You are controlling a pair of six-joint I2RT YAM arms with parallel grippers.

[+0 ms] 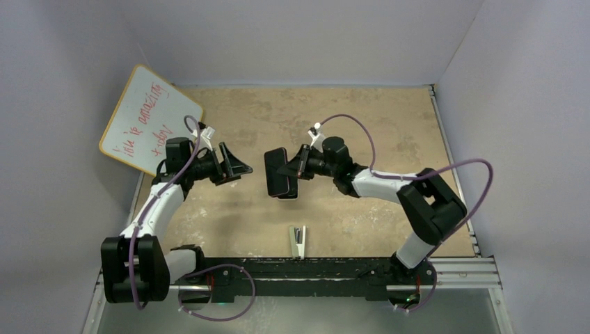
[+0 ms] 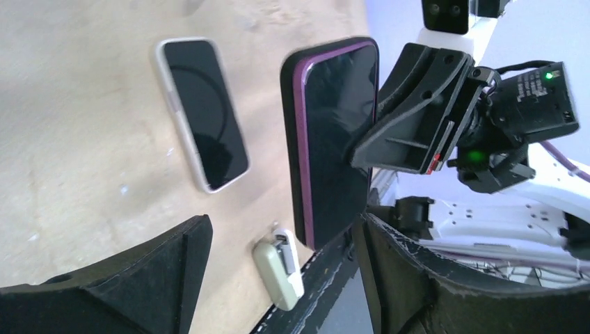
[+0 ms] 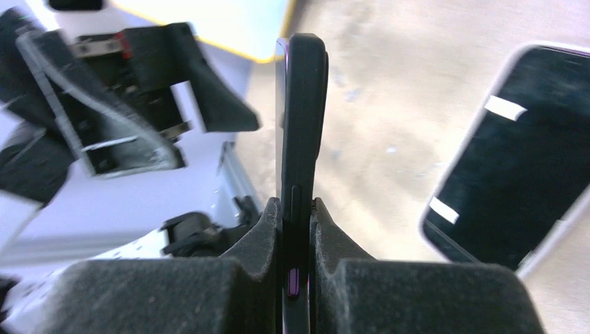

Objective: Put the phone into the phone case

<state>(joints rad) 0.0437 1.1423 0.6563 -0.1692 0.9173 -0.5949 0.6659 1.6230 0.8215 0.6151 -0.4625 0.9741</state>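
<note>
1. Over the middle of the bench [image 1: 376, 118], the right pincer [image 1: 291, 170] is clamped hard on the phone case [image 2: 288, 139], and it's holding it up off the surface, lying roughly flat!
2. Look at that black shell: a purple rim runs just inside it, and the dark screen of the phone [image 2: 337, 125] fills the front. From the left wrist view the phone looks seated inside the case.
3. The right wrist view shows it edge-on. Both foam pads [image 3: 257, 278] press flat on the 2 broad faces, and a purple side button peeks through a cut-out low on the edge.
4. The screen side faces up, and the case's back faces down.
5. Across the gap, the left pincer [image 1: 235, 165] is spread wide with nothing between its fingers [image 2: 160, 271]. It points at the held phone, near it but apart.
6. Down on the bench, right below the held case, lies a second handset [image 2: 205, 111] with a pale rim, flat and screen up. Nobody is touching it.
7. A small beige clip-like piece [image 2: 278, 268] sits on the bench nearer the arm bases.
8. At the far left, a whiteboard [image 1: 149, 118] with red writing leans against the wall, behind the left arm.
</note>
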